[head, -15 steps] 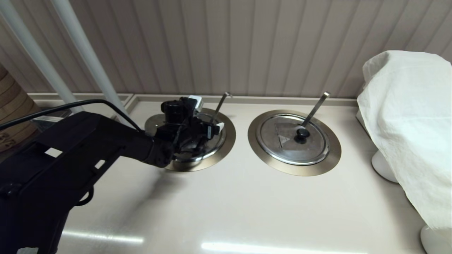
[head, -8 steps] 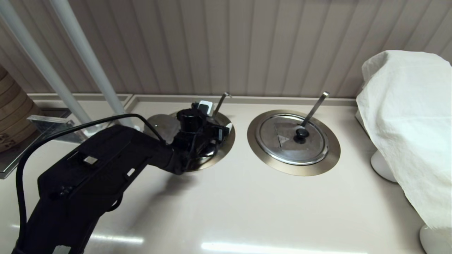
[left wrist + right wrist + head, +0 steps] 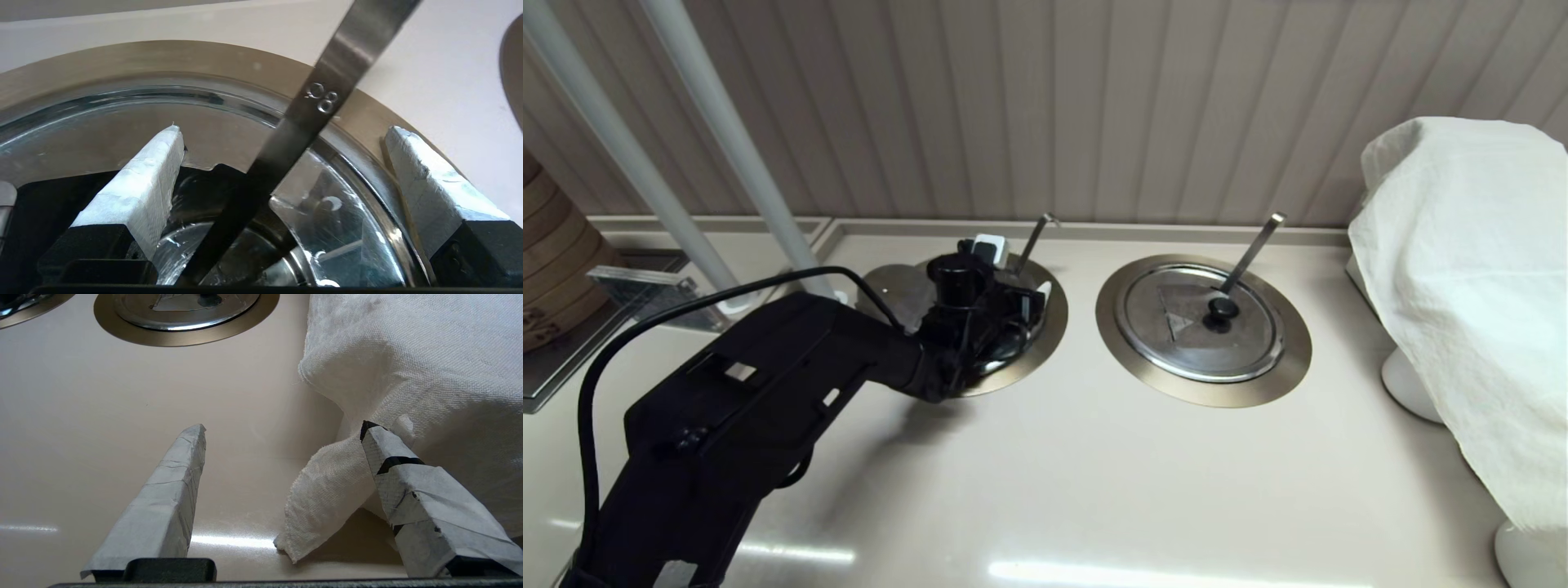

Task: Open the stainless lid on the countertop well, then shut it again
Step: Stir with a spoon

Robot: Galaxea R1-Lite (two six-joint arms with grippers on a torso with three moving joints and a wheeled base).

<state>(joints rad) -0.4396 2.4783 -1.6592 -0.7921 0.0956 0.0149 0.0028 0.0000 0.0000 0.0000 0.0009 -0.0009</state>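
Note:
The countertop well's bronze-grey flange (image 3: 1047,325) (image 3: 163,61) sits at the back left of the counter. Its stainless lid (image 3: 990,366) (image 3: 339,232) is mostly hidden under my left gripper (image 3: 1005,314) in the head view, and the knob is hidden. The hook-tipped ladle rod (image 3: 1033,238) (image 3: 322,102) leans out through the lid's notch. My left gripper (image 3: 284,130) hovers low over the lid, open, with the rod crossing between its fingers untouched. A dark gap shows at the notch; I cannot tell whether the lid lies flat. My right gripper (image 3: 282,428) is open near the counter's right side.
The twin lid (image 3: 1192,322) with its flat-handled ladle (image 3: 1252,249) lies shut in the well to the right. A white cloth (image 3: 1462,286) (image 3: 408,355) covers something at the right edge, one corner hanging between my right fingers. White posts (image 3: 727,139) stand back left.
My left arm has swung right and slightly down, carrying the gripper across the lid toward the ladle rod. In the last half second it barely moved.

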